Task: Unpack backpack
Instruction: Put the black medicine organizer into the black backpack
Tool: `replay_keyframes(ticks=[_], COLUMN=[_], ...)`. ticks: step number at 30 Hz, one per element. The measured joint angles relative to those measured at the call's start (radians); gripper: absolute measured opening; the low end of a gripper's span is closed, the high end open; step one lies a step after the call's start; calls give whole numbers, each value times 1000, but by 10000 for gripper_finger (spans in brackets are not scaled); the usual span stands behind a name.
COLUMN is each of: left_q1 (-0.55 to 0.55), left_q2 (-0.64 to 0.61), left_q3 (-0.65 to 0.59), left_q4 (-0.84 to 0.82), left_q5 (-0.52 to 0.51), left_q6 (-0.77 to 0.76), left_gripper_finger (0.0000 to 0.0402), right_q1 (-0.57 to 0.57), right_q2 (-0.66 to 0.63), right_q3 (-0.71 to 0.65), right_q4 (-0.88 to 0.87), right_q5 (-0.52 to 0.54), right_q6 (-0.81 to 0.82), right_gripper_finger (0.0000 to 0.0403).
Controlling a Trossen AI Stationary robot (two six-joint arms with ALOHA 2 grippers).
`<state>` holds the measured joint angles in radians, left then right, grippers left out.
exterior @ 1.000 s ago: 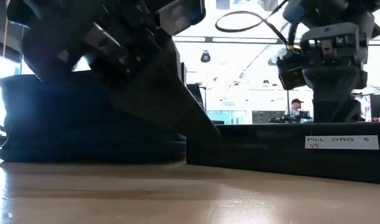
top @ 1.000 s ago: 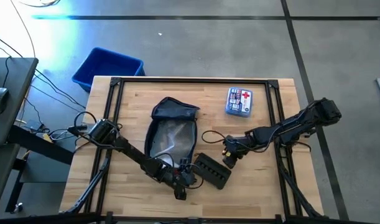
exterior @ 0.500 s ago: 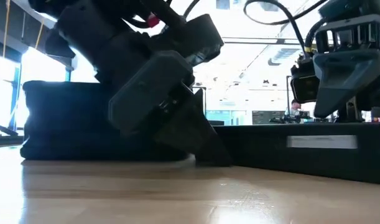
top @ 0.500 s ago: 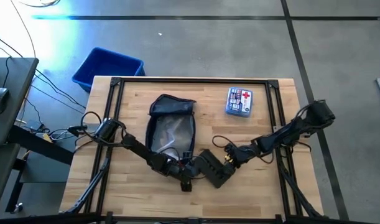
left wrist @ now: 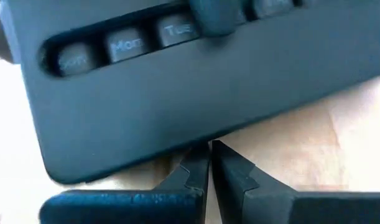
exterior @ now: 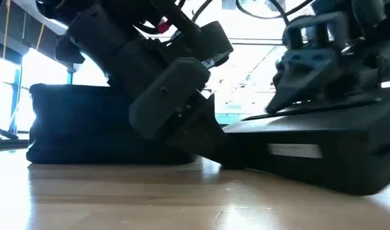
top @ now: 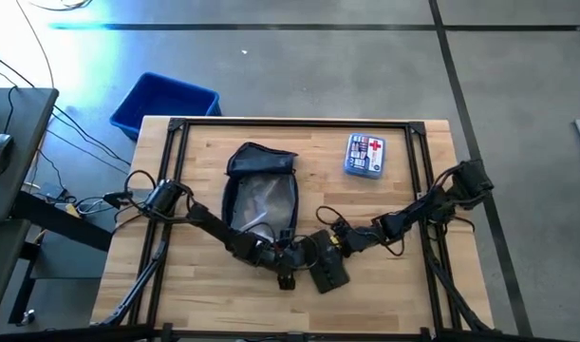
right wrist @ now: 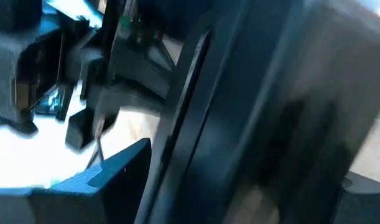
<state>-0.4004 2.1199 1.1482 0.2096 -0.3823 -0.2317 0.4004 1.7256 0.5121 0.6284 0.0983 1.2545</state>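
Note:
The dark navy backpack [top: 261,161] lies flat on the table, and a clear pouch [top: 261,201] lies over its near part. In the low view the backpack [exterior: 86,124] is behind the arms. A black pill organizer [top: 327,268] lies near the front middle, and its day lids [left wrist: 177,81] show in the left wrist view. My left gripper [top: 291,258] is shut at the organizer's left long side. My right gripper [top: 329,245] is open, with a finger on either side of the organizer's far end [right wrist: 239,155]. My left gripper touches the organizer's long side wall [left wrist: 209,142] at its lower edge with its shut fingertips [left wrist: 196,168]. It comes slanting down from the table's left. The organizer rests on the table. My right gripper has one finger [exterior: 309,89] over the organizer's lid [exterior: 309,118]; I cannot tell whether it touches.
A white first-aid box [top: 366,156] lies at the far right of the table. A blue bin [top: 164,103] stands on the floor beyond the far left corner. A black frame rail [top: 290,123] runs around the tabletop. Bare wood [top: 394,294] lies along the front right.
My left gripper has moved toward the table's far edge, against the organizer. The organizer has turned, and its long axis now runs more from far to near. My right gripper has come toward the front and left, tipping and rolling, until its fingers stand around the organizer's far end.

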Motion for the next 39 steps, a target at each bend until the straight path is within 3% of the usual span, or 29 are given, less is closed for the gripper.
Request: replay_keyframes(ticks=[5, 11, 17, 21, 24, 28, 34, 39], left_q1=[-4, -15, -79, -176, -281, -436, -643, -747], left_q2=[1, -19, -182, -316, -418, -526, -584, -591], left_q3=[-1, -2, 54, 101, 109, 112, 112, 110], left_q4=[8, -14, -214, -386, -438, -488, -559, -560], left_q5=[-1, 3, -15, -62, -97, -220, -541, -619], left_q6=[1, 1, -1, -40, -71, -118, -197, -232], left_gripper_finger=[0, 0, 0, 0, 0, 0, 0, 0], right_q1=[-2, -2, 9, 24, 36, 58, 24, -40], right_q2=[-2, -7, -59, -158, -235, -220, -22, 215], right_q3=[0, 1, 0, 48, 190, 467, 879, 1161], right_q4=[-12, -7, -49, -218, -504, -843, -958, -950], right_q5=[-7, -58, -96, -30, 41, 187, 330, 386], right_q6=[0, 4, -79, -173, -275, -467, -865, -1213], right_gripper_finger=[255, 161, 156, 156, 156, 156, 156, 156])
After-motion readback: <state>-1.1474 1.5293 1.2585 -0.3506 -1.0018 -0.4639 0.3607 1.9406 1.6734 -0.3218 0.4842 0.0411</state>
